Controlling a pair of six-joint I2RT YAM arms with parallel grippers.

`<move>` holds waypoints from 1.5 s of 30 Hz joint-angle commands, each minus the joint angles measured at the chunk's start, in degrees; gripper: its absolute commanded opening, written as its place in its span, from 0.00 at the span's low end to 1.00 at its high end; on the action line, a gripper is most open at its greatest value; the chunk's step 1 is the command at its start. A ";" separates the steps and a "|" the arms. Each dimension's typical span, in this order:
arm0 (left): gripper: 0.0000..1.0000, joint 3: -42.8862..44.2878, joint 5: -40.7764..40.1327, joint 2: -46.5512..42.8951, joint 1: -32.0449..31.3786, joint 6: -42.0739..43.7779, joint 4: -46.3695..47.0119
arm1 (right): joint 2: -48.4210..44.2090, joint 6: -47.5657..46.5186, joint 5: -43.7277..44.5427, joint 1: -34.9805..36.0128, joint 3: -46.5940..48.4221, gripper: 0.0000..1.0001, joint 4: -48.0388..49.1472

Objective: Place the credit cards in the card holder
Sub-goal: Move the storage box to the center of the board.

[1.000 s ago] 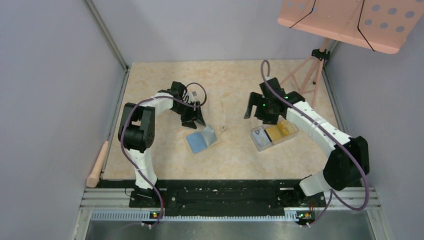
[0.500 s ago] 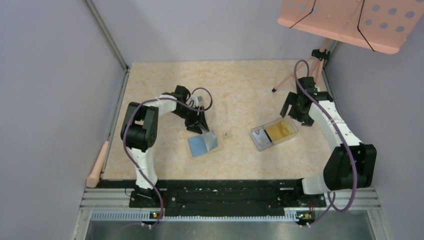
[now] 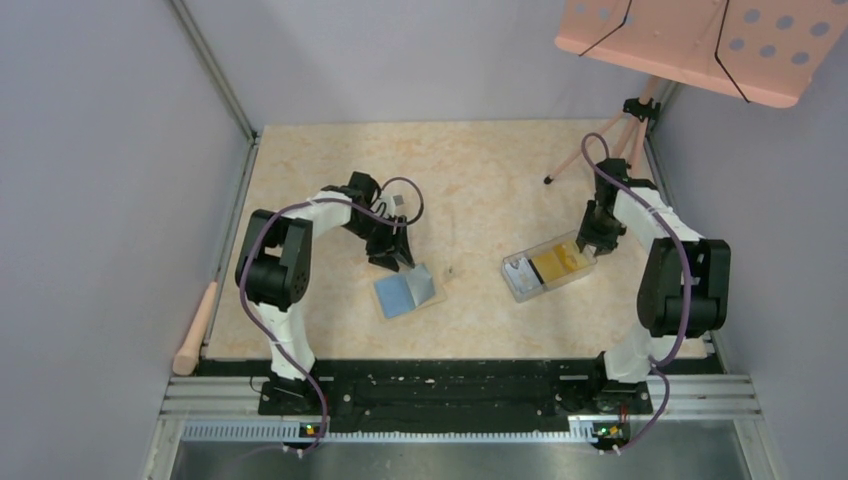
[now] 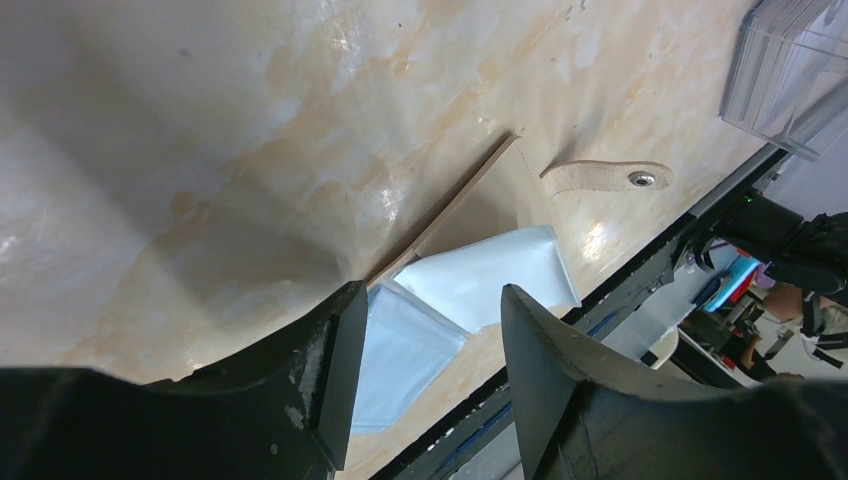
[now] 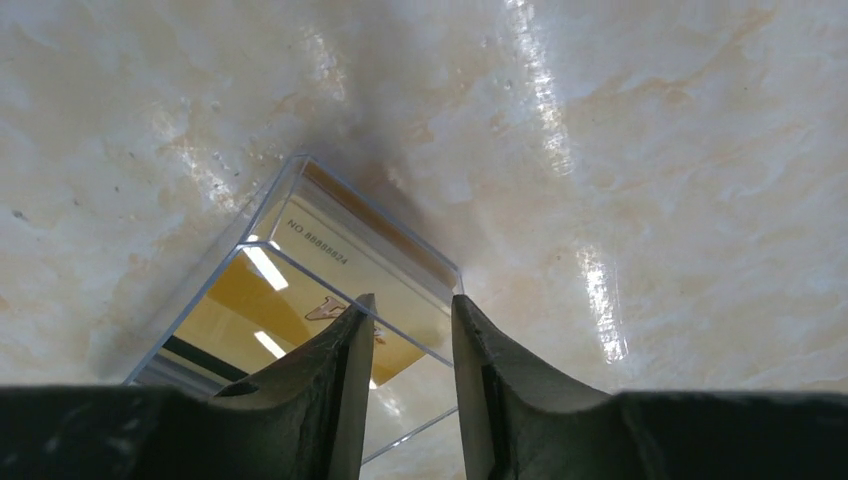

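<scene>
credit cards (image 3: 558,264): golden-yellow, lying flat inside the clear box (image 3: 518,280), right of centre; no card seen in the card holder (image 3: 407,289).
box long axis: near-left to far-right.
right gripper (image 3: 592,242): over the box's far-right end, right by the cards; jaws a narrow slot apart, the box's end wall showing between them; pinching or free, cannot tell.
card holder: open flat, blue pockets up, well apart to the left.
left gripper (image 3: 391,257): just beyond the holder's far-left edge, spread, empty.
judgement: right arm nearer for picking a card.
</scene>
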 commanded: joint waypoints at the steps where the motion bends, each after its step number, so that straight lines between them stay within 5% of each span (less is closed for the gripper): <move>1: 0.57 1.21 -1.09 -4.97 -0.01 1.26 -1.92 | 1.64 -2.96 -1.35 -0.85 4.26 0.33 1.67; 11: 0.58 1.39 0.08 -6.74 -0.01 1.59 -1.14 | -0.44 -4.09 -7.68 -0.90 2.41 0.17 5.76; 22: 0.59 2.18 1.38 0.74 -0.09 -0.08 6.49 | 1.52 -0.84 -14.78 0.12 2.38 0.07 9.63; 38: 0.57 -5.13 5.83 -1.10 -3.04 0.74 6.76 | 14.32 4.86 -14.31 15.07 16.73 0.00 9.65; 45: 0.60 -1.48 -1.23 -9.39 -3.08 0.71 2.76 | 18.27 7.71 -14.48 22.26 22.07 0.00 8.84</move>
